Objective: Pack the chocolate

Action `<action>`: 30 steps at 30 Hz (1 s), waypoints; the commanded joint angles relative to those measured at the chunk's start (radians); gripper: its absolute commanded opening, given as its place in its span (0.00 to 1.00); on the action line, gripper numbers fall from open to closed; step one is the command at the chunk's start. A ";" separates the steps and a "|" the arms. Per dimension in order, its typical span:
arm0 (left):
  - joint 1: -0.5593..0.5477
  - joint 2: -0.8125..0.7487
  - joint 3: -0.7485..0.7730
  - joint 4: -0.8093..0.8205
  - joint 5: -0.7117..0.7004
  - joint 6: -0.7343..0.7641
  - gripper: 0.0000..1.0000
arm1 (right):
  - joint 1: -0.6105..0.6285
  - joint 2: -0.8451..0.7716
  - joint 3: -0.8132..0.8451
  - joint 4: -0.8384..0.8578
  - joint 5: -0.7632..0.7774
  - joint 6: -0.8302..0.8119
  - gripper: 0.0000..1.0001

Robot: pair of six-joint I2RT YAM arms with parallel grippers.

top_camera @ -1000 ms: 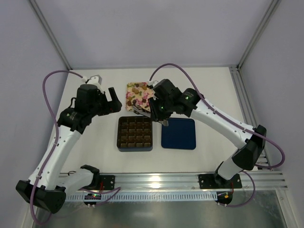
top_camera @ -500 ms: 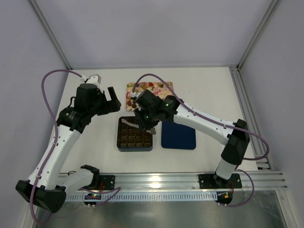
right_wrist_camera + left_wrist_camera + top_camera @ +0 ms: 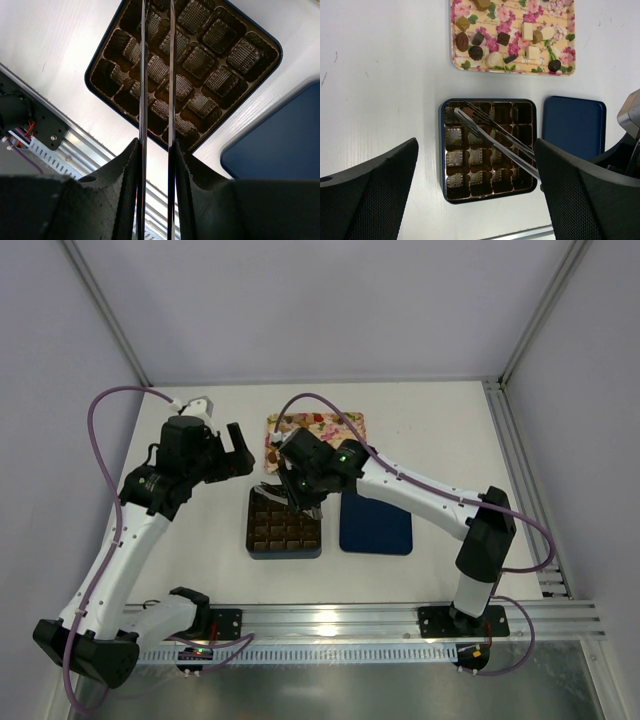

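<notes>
The right gripper (image 3: pixel 156 156) is clamped narrowly on the handle end of a pair of metal tongs (image 3: pixel 143 75), one black finger pressed against each blade; the blades run out side by side, a slim gap between them, above the chocolate box (image 3: pixel 101 52); their tips hang over the box's far left corner cell, and whether anything sits between them I cannot tell. The box, a dark brown grid of ribbed cells in a navy rim, lies toward the middle of the tabletop's near edge; the navy-blue lid (image 3: pixel 572 125) lies flat just beside its right side. The chocolate (image 3: pixel 492 60), brown, dark and cream-white pieces, lies scattered on the floral tray (image 3: pixel 512 71) beyond the box, toward the far edge. The left gripper (image 3: pixel 476 145) hangs above the table with its fingers spread wide, holding nothing.
</notes>
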 commanded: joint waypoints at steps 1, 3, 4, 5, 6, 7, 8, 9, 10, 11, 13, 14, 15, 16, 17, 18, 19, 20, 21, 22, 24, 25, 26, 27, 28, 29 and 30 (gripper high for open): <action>-0.002 -0.003 0.013 -0.005 -0.015 0.018 0.96 | 0.008 0.000 0.049 0.041 0.026 0.007 0.27; -0.002 -0.004 0.012 -0.003 -0.013 0.019 0.96 | 0.008 0.002 0.049 0.040 0.027 0.006 0.28; -0.001 -0.003 0.012 -0.003 -0.013 0.019 0.96 | 0.008 0.002 0.049 0.038 0.026 0.006 0.29; -0.001 -0.003 0.010 -0.003 -0.013 0.018 0.96 | 0.009 0.003 0.051 0.043 0.026 0.006 0.30; -0.001 -0.003 0.009 -0.002 -0.013 0.019 0.96 | 0.009 0.007 0.051 0.040 0.022 0.004 0.30; -0.001 -0.004 0.009 -0.002 -0.012 0.018 0.96 | 0.009 0.007 0.052 0.040 0.024 0.004 0.31; -0.001 -0.006 0.009 -0.003 -0.013 0.019 0.96 | 0.011 0.007 0.051 0.040 0.024 0.004 0.32; -0.001 -0.004 0.007 -0.003 -0.013 0.018 0.96 | 0.011 0.008 0.052 0.040 0.022 0.004 0.36; -0.001 -0.004 0.007 -0.003 -0.012 0.019 0.96 | 0.011 0.008 0.054 0.038 0.022 0.004 0.36; -0.001 -0.006 0.005 -0.003 -0.012 0.019 0.96 | 0.012 0.008 0.054 0.040 0.022 0.006 0.37; -0.001 -0.004 0.004 -0.003 -0.013 0.018 0.96 | 0.015 0.008 0.057 0.040 0.022 0.004 0.40; -0.001 -0.004 0.002 0.000 -0.012 0.019 0.96 | 0.014 0.010 0.057 0.038 0.022 0.004 0.41; -0.001 -0.006 0.002 -0.002 -0.010 0.018 0.96 | 0.014 0.010 0.057 0.037 0.022 0.006 0.41; -0.001 -0.006 0.002 0.000 -0.012 0.019 0.96 | 0.014 0.010 0.057 0.038 0.021 0.004 0.41; -0.001 -0.007 0.001 -0.002 -0.010 0.019 0.96 | 0.015 0.011 0.057 0.038 0.021 0.004 0.41; -0.001 -0.006 0.001 0.000 -0.012 0.019 0.96 | 0.015 0.011 0.057 0.040 0.022 0.004 0.43; -0.001 -0.007 0.001 0.001 -0.010 0.018 0.96 | 0.015 0.011 0.059 0.038 0.019 0.004 0.44; -0.001 -0.007 -0.001 0.000 -0.012 0.021 0.96 | 0.015 0.011 0.059 0.035 0.019 0.004 0.44; -0.002 -0.006 -0.001 0.001 -0.010 0.019 0.96 | 0.017 0.011 0.059 0.035 0.021 0.004 0.44; -0.001 -0.007 0.001 0.001 -0.012 0.019 0.96 | 0.017 0.008 0.060 0.037 0.021 0.006 0.44; -0.001 -0.006 0.001 0.000 -0.012 0.021 0.96 | 0.017 0.000 0.063 0.035 0.026 0.004 0.44; -0.001 -0.007 0.002 0.001 -0.013 0.021 0.96 | 0.017 -0.006 0.068 0.034 0.030 0.007 0.44; -0.001 -0.006 0.004 0.001 -0.013 0.022 0.96 | 0.017 -0.015 0.071 0.031 0.033 0.004 0.44; -0.001 -0.006 0.005 0.000 -0.012 0.022 0.96 | 0.015 -0.019 0.075 0.029 0.038 0.001 0.44; -0.002 -0.007 0.008 -0.002 -0.013 0.022 0.96 | 0.015 -0.026 0.085 0.018 0.050 0.001 0.44; -0.001 -0.006 0.012 -0.002 -0.012 0.021 0.96 | 0.015 -0.032 0.088 0.017 0.053 0.001 0.44; -0.001 -0.004 0.013 -0.003 -0.013 0.024 0.96 | 0.012 -0.049 0.089 0.014 0.055 0.000 0.43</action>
